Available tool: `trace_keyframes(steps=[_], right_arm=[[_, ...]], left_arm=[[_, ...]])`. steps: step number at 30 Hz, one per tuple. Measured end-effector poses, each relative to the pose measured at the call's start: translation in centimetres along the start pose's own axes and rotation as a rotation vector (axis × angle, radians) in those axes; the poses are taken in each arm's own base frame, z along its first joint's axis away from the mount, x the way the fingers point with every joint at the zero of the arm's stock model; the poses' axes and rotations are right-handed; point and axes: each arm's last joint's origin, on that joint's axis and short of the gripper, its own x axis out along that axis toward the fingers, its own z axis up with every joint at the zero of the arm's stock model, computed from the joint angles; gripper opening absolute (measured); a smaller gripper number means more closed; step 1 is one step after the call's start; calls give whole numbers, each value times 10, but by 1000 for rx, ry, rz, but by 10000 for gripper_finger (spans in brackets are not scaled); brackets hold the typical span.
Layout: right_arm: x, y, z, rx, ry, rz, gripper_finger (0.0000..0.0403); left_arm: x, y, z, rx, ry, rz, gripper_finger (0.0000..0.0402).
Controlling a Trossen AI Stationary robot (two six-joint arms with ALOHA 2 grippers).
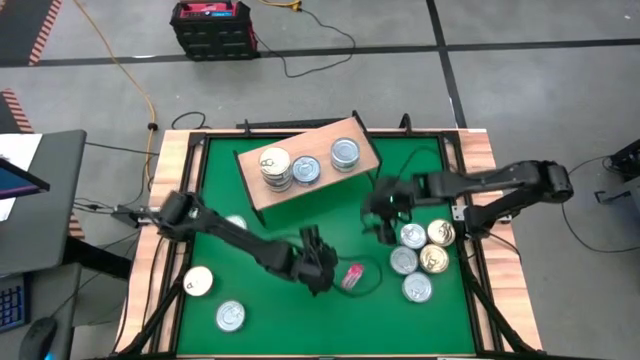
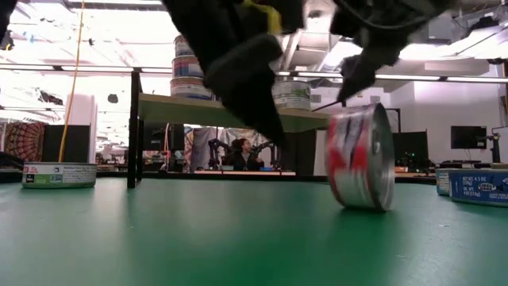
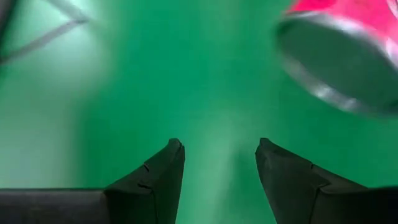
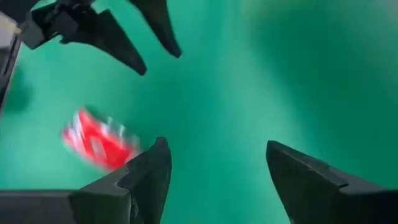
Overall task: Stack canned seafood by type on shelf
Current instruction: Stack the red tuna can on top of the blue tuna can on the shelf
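Note:
A red-labelled can (image 1: 352,276) lies on its side on the green table, its silver end (image 3: 342,62) showing in the left wrist view. My left gripper (image 1: 320,272) hangs open just left of it, nothing between its fingers (image 3: 158,171). My right gripper (image 1: 381,218) is open too, above the mat between the shelf and the right-hand cans, empty. The light-wood shelf (image 1: 305,190) stands at the far middle. It carries a stack of cans (image 1: 275,166) and two silver-topped cans (image 1: 306,170) (image 1: 345,153).
Several cans cluster by the right edge (image 1: 420,250). More lie at the near left (image 1: 198,281) (image 1: 231,316), with one partly under my left arm (image 1: 236,222). Free green mat (image 1: 290,320) lies along the near edge.

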Motion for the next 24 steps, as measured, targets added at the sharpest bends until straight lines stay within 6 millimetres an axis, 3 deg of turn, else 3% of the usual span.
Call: trace_keyframes(steps=[3,6,12,17,20,24], right_arm=[[4,33,-13,2,0,42,285],[8,61,-28,-7,10,22,285],[9,85,-42,41,-35,-66,285],[24,122,-44,-22,-146,165,285],[36,127,-49,-45,-114,172,285],[50,117,-47,-5,-101,114,285]], left_arm=[[6,-25,-7,17,-27,-80,189],[-9,-31,-11,12,-1,-103,189],[-64,-27,-23,-97,155,-179,189],[-121,-69,-38,-52,275,-649,189],[-143,-102,-49,-70,187,-723,189],[-145,-111,-44,-336,96,-646,192]])
